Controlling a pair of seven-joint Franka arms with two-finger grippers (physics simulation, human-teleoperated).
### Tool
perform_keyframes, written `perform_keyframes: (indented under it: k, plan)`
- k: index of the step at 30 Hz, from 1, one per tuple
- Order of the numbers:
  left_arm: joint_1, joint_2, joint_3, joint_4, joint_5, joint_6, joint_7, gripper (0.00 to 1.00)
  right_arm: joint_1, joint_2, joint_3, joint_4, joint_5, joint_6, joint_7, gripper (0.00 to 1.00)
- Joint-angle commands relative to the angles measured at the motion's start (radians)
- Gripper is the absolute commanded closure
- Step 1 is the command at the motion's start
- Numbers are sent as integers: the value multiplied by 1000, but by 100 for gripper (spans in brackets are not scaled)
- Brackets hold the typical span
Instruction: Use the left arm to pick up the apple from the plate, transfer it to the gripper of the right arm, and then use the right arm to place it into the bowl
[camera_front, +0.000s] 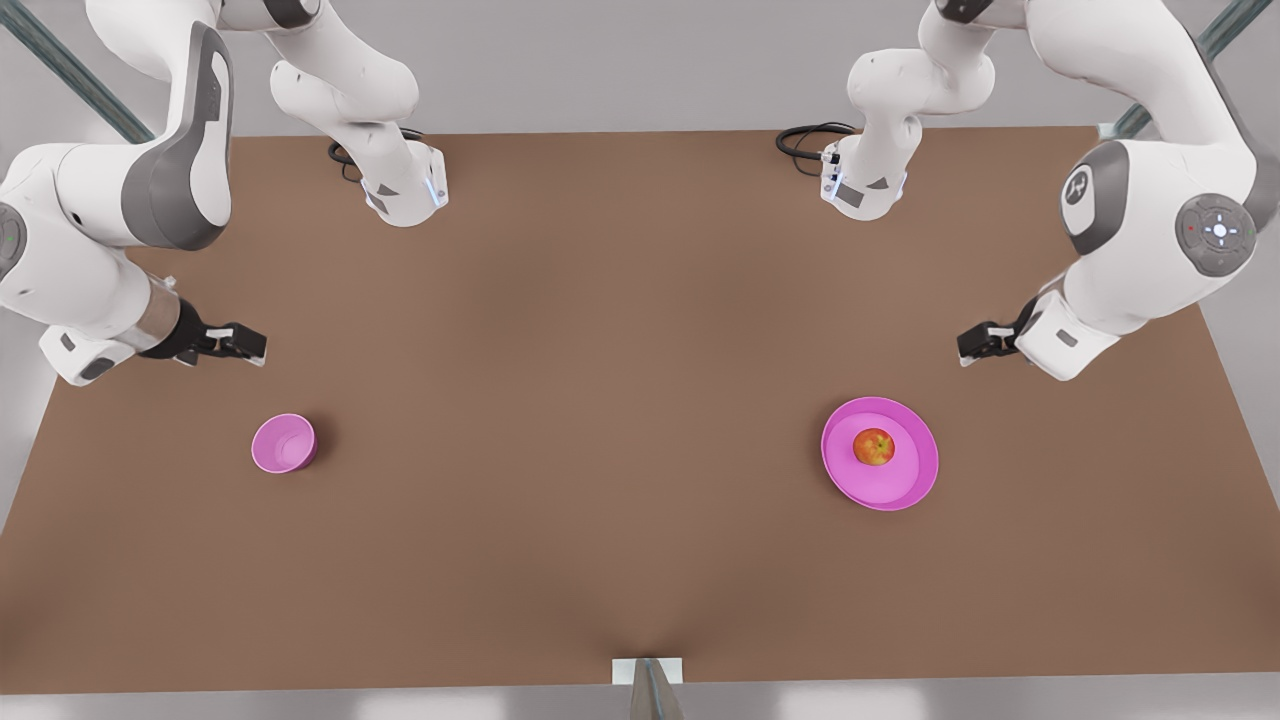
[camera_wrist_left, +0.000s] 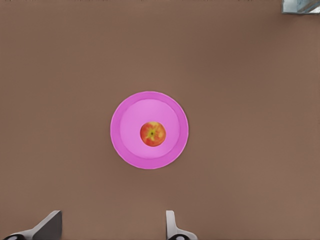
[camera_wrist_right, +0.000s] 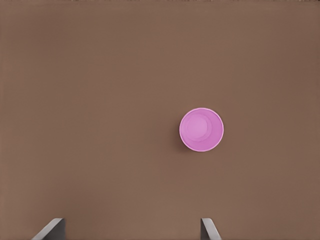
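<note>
**Both claws high, apple waiting on the plate**

Starting from the front view's left, our right claw (camera_front: 235, 343) hangs above the worktop (camera_front: 600, 400) near the bowl (camera_front: 283, 443), fingers spread wide and empty; that arm waits. Across on the front view's right, the apple (camera_front: 874, 447) sits around the middle of the plate (camera_front: 880, 453), and our left claw (camera_front: 978, 343) hovers just beyond it, also wide open and empty. We should centre that claw over the apple, descend straight, and close gently across its widest part. Its fingertips (camera_wrist_left: 172, 222) are visible at the wrist view's edge.
</note>
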Motion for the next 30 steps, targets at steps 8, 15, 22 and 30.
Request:
perform_keyframes:
  k: [8, 15, 22, 30]
  plan:
    - [-46, 157, 2, -234, 22, 509, -185, 0, -1, 0, 0, 0, 3, 27, -7, 0]
    - [-43, 215, 2, -363, 18, 641, -194, 0, -1, 0, 0, 0, 6, 27, -7, 0]
    - [-46, 249, 0, -481, 16, 792, -217, 0, 1, 4, 1, 0, 6, 27, -5, 0]
    - [-52, 366, 0, -481, 15, 929, -217, 0, 1, 5, 1, 0, 6, 27, -5, 0]
